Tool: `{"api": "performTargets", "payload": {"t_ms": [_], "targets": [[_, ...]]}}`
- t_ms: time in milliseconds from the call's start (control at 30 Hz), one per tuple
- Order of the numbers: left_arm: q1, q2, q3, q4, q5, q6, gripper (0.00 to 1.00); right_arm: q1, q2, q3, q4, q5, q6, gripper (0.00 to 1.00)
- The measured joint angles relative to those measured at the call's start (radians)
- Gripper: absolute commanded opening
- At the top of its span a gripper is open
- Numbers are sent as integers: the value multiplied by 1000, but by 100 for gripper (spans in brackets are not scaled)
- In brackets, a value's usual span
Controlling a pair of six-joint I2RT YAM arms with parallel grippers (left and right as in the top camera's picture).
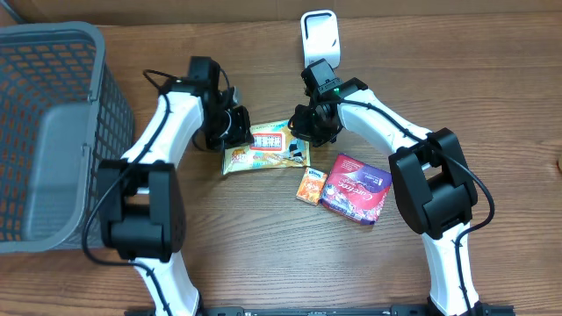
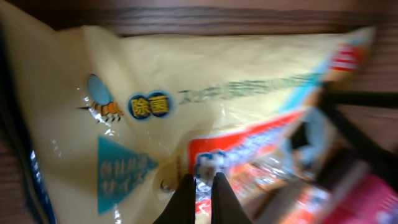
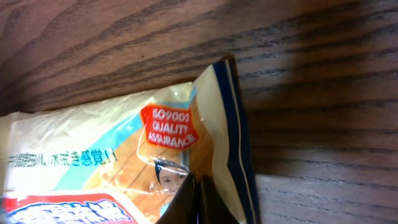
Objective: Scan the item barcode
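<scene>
Over the table (image 1: 263, 263), left gripper (image 1: 239, 130) and right gripper (image 1: 301, 136) angle inward, each shut over the packet (image 1: 268, 154).

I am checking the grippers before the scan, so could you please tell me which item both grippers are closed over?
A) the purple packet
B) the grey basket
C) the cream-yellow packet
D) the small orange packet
C: the left gripper and the right gripper are each shut over the cream-yellow packet, one at either end.
</scene>
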Motion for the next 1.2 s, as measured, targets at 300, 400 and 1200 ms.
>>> {"api": "performTargets", "payload": {"t_ms": [300,400,1200], "targets": [[10,56,5,-103,-338,-94,4,-2,0,0,-13,7,0,4],[36,66,51,-174,-429,-119,4,-8,0,0,-18,20,0,4],[-71,82,124,-11,-165,-142,4,56,-80,56,-29,-56,-50,4]]}}
